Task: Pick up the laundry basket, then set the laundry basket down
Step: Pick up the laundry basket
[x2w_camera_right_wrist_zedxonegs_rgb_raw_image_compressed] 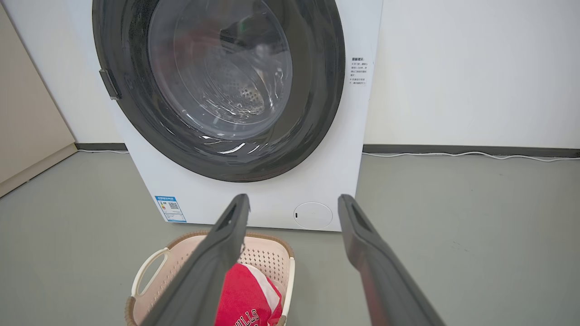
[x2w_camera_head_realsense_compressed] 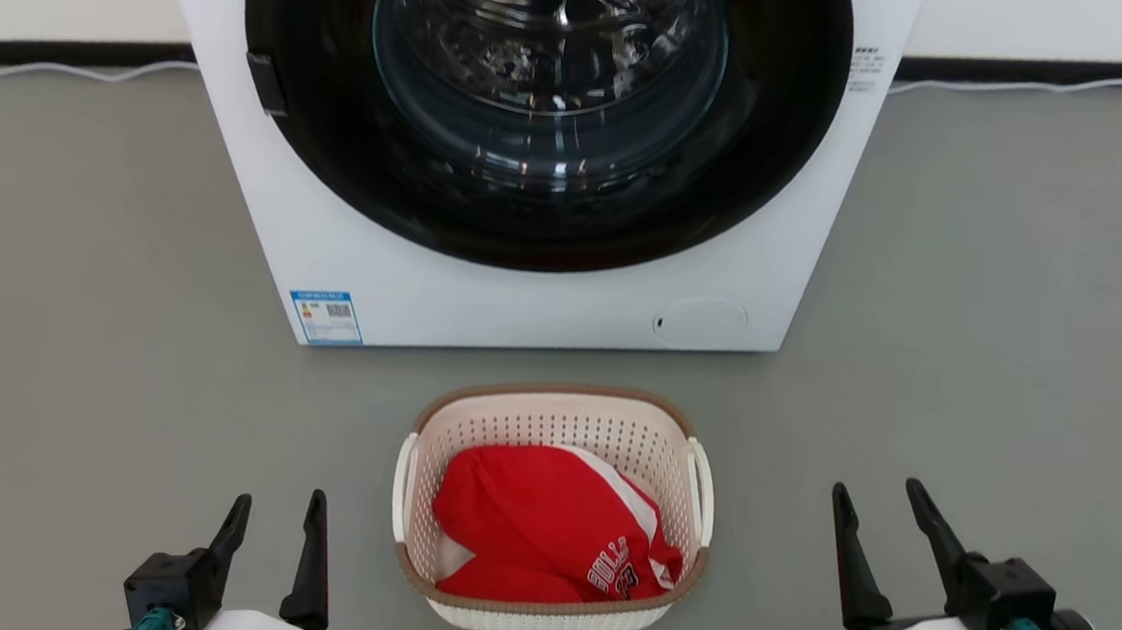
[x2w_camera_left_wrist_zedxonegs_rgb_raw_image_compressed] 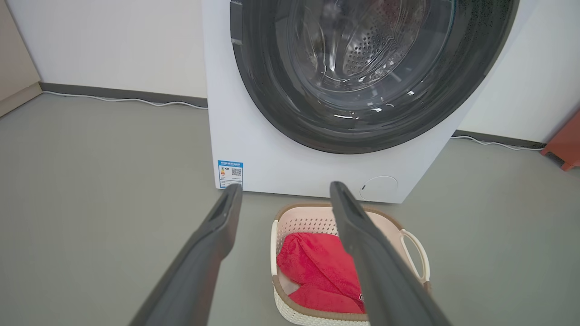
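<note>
Low in the head view, the left claw (x2w_camera_head_realsense_compressed: 278, 499) and the right claw (x2w_camera_head_realsense_compressed: 876, 486) flank the laundry basket (x2w_camera_head_realsense_compressed: 552, 427). Each has its two dark fingers spread, with nothing between them. Neither touches the basket: the left claw is near its left side, and the right claw stands somewhat further out from its right side. The basket sits upright on the grey floor (x2w_camera_head_realsense_compressed: 69, 336), just in front of the white washing machine (x2w_camera_head_realsense_compressed: 483, 289) and apart from it. A crumpled red garment (x2w_camera_head_realsense_compressed: 535, 523) with white trim and lettering lies inside. The two white loop handles, the left handle (x2w_camera_head_realsense_compressed: 402, 483) and the right handle (x2w_camera_head_realsense_compressed: 704, 489), both stand free and unobstructed. Each wrist view looks along its open fingers past the basket toward the machine's front. As I judge it, the task is at its very start, with the basket not yet gripped or lifted. Each claw has yet to move in to a handle or the rim and close on it. After that the basket must be raised level, so the garment stays inside, and then lowered to the floor and let go.
</note>
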You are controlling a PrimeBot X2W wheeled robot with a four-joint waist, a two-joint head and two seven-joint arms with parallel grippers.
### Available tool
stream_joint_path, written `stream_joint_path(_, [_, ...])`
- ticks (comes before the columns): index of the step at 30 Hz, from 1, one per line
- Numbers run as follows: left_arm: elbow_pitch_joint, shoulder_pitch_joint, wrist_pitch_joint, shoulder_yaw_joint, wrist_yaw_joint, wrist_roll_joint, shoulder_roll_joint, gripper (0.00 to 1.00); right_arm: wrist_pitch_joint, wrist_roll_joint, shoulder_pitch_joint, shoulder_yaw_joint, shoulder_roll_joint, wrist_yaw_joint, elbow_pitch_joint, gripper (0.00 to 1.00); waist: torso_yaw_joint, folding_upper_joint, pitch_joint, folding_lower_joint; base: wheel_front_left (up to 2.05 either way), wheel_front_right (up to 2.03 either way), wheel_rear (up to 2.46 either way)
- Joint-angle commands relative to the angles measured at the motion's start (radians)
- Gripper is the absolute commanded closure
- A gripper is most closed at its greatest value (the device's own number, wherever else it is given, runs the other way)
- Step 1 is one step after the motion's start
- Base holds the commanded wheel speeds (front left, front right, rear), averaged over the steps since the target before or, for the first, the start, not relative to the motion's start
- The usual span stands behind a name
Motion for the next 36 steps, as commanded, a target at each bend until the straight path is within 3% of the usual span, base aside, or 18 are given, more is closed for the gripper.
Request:
stream_joint_path(1, [-0.017, -0.034, -0.014, 0.028, 0.006, 0.007, 0.011, 0.00, -0.014, -0.005, -0.050, 0.025, -0.005, 0.007, -0.022, 0.00, -0.001, 0.0000, 0.014, 0.0000, 0.00, 0.00, 0.00])
stream_joint_path(11, [0.047, -0.160, -0.014, 0.022, -0.001, 0.001, 0.011, 0.00, -0.014, 0.033, -0.182, 0.028, -0.005, 0.007, 0.054, 0.00, -0.006, 0.0000, 0.167, 0.0000, 0.00, 0.00, 0.00])
stream_joint_path(22, [0.283, -0.405, -0.014, -0.009, -0.024, -0.022, 0.011, 0.00, -0.014, 0.087, -0.393, 0.029, -0.005, 0.007, 0.252, 0.00, -0.011, 0.0000, 0.369, 0.0000, 0.00, 0.00, 0.00])
stream_joint_path(36, [0.528, -0.694, -0.014, -0.037, -0.013, -0.001, 0.011, 0.00, -0.014, 0.183, -0.637, 0.109, -0.005, 0.007, 0.489, 0.00, -0.012, 0.0000, 0.623, 0.0000, 0.00, 0.00, 0.00])
